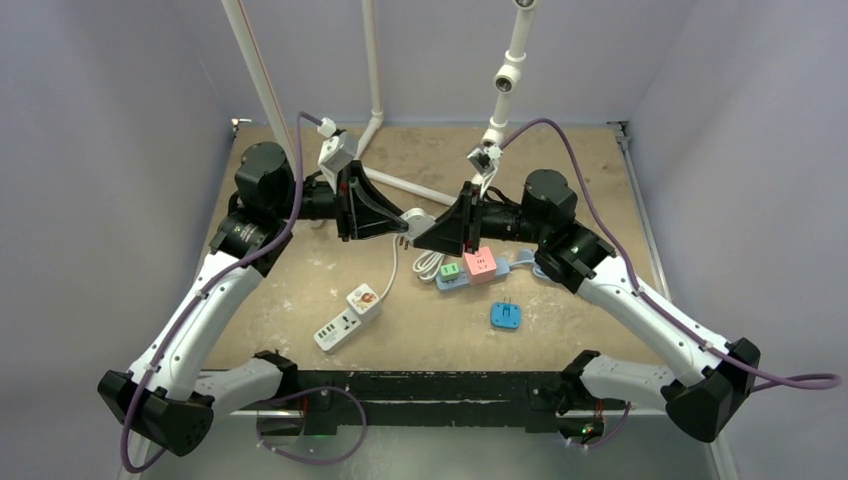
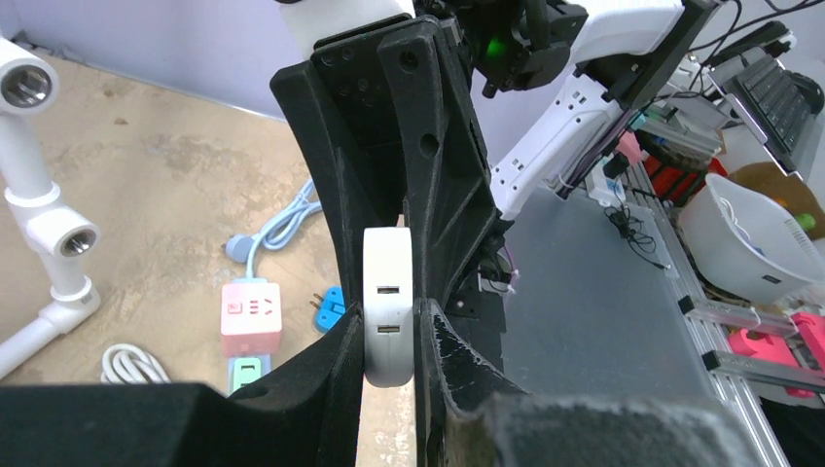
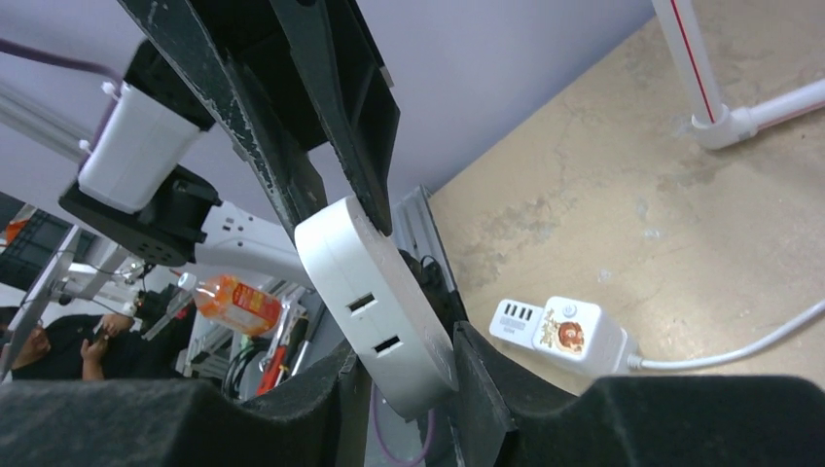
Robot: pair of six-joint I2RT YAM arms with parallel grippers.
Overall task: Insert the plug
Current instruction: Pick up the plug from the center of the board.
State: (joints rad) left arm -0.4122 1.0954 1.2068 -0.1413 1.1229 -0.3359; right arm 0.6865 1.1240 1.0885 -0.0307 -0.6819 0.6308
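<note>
Both arms reach inward with forearms about level and meet tip to tip above the middle of the tan table [image 1: 560,170]. The left hand [image 2: 389,326] is clamped narrow on a white rounded plastic plug [image 2: 389,292], which is held clear of the table. The right hand [image 3: 404,365] is part open around the plug's other end. The top view shows little of the plug. The wrist views show two slot ports along its edge. Below it, the left wrist view shows a pink cube socket block [image 2: 251,316], and the right wrist view shows a white power strip with a sticker [image 3: 559,336].

no legible text, picture sticker [image 3: 562,337] on white power strip [image 3: 514,318]
</note>
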